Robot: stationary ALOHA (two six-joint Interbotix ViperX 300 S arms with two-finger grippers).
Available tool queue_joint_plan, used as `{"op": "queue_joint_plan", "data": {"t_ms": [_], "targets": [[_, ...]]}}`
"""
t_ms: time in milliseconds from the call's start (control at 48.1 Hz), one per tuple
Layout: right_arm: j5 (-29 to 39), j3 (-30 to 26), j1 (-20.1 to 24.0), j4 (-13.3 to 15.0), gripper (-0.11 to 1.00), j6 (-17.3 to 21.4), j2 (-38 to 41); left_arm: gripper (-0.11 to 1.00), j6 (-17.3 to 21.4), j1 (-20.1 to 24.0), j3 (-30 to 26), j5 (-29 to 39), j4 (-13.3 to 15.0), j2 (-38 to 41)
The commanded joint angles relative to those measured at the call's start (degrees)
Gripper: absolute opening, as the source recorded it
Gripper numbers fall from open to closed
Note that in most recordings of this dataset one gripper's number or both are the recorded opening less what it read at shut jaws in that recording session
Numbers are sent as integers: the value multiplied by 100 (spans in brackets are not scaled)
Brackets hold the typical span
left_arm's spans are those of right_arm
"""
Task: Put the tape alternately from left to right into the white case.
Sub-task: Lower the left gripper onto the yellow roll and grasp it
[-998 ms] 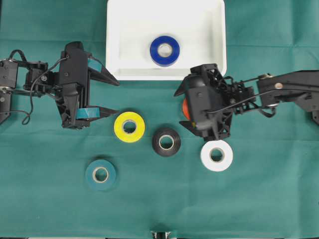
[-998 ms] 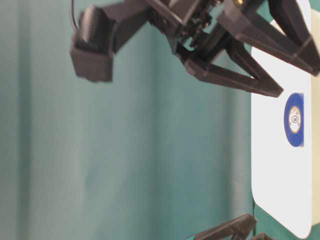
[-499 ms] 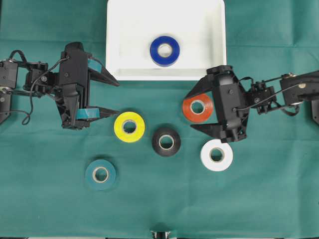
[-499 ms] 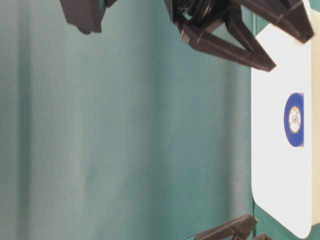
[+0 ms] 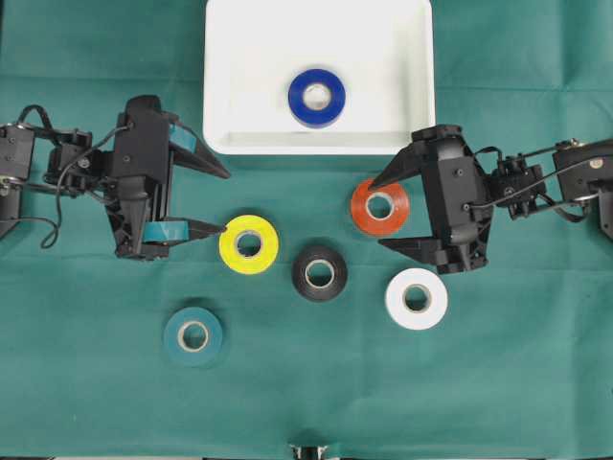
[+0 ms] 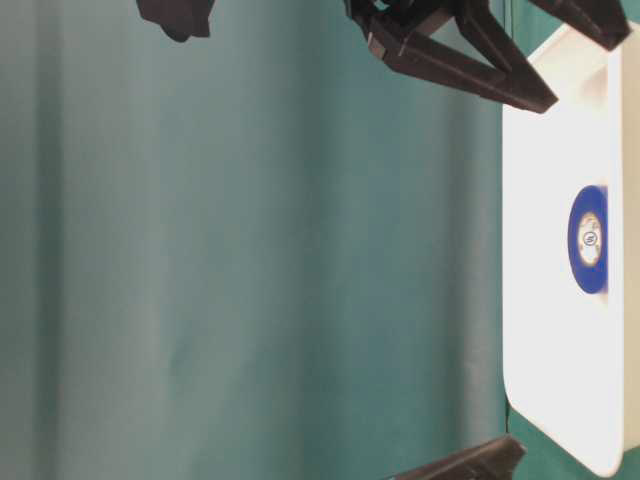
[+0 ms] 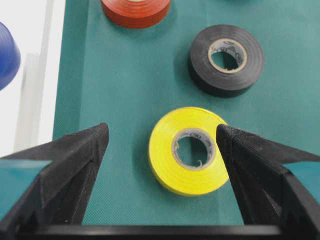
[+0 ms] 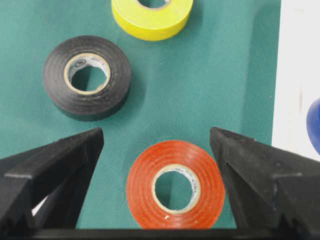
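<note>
The white case (image 5: pixel 316 144) lies at the top middle with the blue tape (image 5: pixel 317 98) inside it. My right gripper (image 5: pixel 376 215) is open, one finger on each side of the red tape (image 8: pixel 140 187) without gripping it. The left gripper (image 5: pixel 227 201) is open too. The yellow tape (image 7: pixel 167 160) lies flat just ahead of its fingertips (image 7: pixel 95 145), close to the lower finger. Black tape (image 5: pixel 320 273), white tape (image 5: pixel 416 299) and teal tape (image 5: pixel 193 335) lie flat on the green cloth.
Green cloth (image 5: pixel 498 383) covers the whole table. The table-level view shows the case (image 6: pixel 550 330) with the blue roll (image 6: pixel 588 240) and dark fingers (image 6: pixel 470 70) at the top edge.
My right gripper has drawn back to the right, uncovering the red tape, which now sits between its open fingers. The left gripper shifted slightly, its lower fingertip nearer the yellow tape.
</note>
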State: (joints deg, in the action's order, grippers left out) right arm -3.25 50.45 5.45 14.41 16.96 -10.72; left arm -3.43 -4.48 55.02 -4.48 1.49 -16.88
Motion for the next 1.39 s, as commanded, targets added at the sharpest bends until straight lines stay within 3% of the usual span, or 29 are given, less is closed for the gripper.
{"op": "queue_joint_plan", "data": {"t_ms": [0, 478, 1372], "targets": [[-53, -53, 18, -9, 80, 0, -114, 95, -9, -18, -132, -18, 18, 79], [-53, -62, 18, -9, 80, 9, -105, 94, 0, -18, -598, 369, 18, 1002], [-53, -62, -26, -9, 80, 9, -44, 94, 18, -18, -976, 378, 9, 2039]]}}
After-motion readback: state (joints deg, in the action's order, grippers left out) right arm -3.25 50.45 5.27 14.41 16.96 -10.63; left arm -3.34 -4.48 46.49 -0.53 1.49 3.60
